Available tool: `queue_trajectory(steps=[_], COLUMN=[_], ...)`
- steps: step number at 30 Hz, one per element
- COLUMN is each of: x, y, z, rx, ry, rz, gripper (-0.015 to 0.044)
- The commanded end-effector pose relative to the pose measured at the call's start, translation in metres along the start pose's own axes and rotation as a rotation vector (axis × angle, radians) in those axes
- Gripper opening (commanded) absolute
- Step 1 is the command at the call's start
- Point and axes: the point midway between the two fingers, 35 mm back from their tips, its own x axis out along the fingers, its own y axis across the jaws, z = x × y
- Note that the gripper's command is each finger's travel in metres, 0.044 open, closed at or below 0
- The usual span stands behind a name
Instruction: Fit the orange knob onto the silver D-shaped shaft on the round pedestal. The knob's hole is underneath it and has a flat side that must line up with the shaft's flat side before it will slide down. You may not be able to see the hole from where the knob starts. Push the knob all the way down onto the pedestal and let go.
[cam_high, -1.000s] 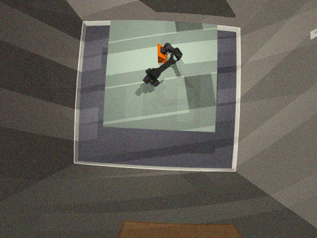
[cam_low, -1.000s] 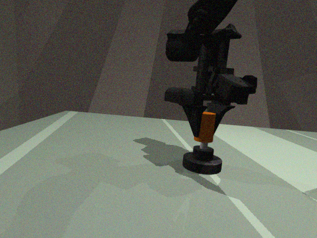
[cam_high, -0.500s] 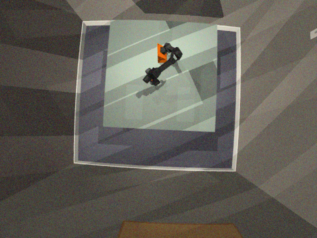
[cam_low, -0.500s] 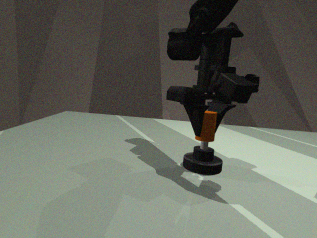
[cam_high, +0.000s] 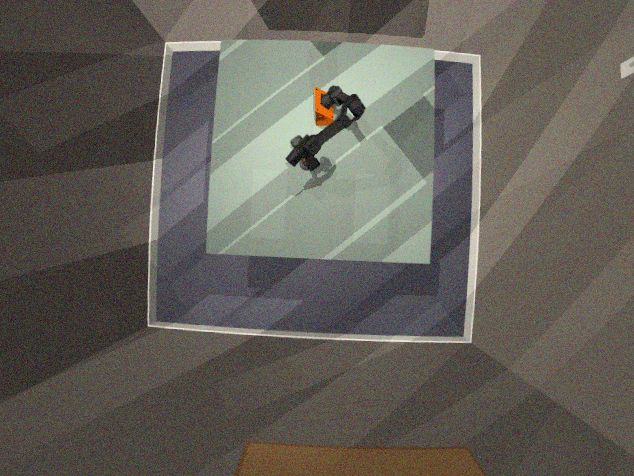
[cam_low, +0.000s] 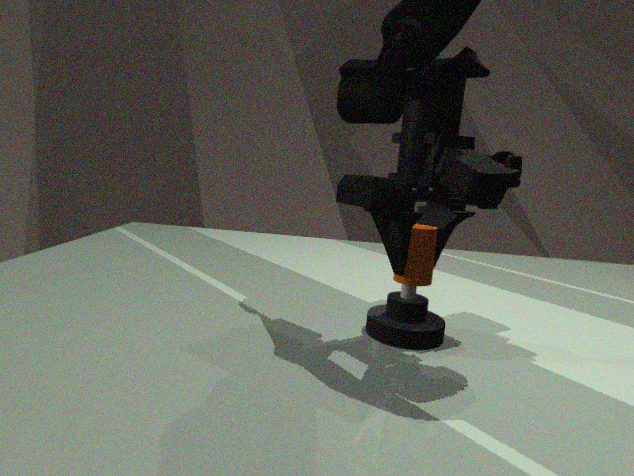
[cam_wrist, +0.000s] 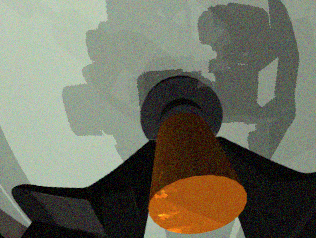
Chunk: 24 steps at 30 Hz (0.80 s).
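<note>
The orange knob (cam_low: 420, 254) (cam_wrist: 193, 183) is a plain cylinder standing nearly upright. My gripper (cam_low: 417, 256) (cam_wrist: 185, 144) (cam_high: 305, 153) is shut on it from above, one black finger on each side. The knob sits directly over the dark round pedestal (cam_low: 404, 330) (cam_wrist: 154, 103). A short piece of the silver shaft (cam_low: 408, 291) shows between the knob's lower edge and the pedestal's raised hub. The knob's hole and the shaft's flat side are hidden. In the overhead view the gripper hides the knob.
The pedestal stands on a pale green table top (cam_low: 153, 333) (cam_high: 256, 153) inside a dark bordered floor area (cam_high: 179, 286). An orange block (cam_high: 321, 108) stands beside the arm's base (cam_high: 353, 105), well away from the pedestal.
</note>
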Motion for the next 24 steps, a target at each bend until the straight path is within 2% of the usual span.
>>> queue_trajectory(steps=[1, 24], x=[-0.0021, 0.0016], y=[-0.0009, -0.0034], z=[-0.0024, -0.003], rx=[-0.007, -0.007], ry=[0.006, 0.006], rz=[-0.002, -0.002], gripper=[0.0, 0.0])
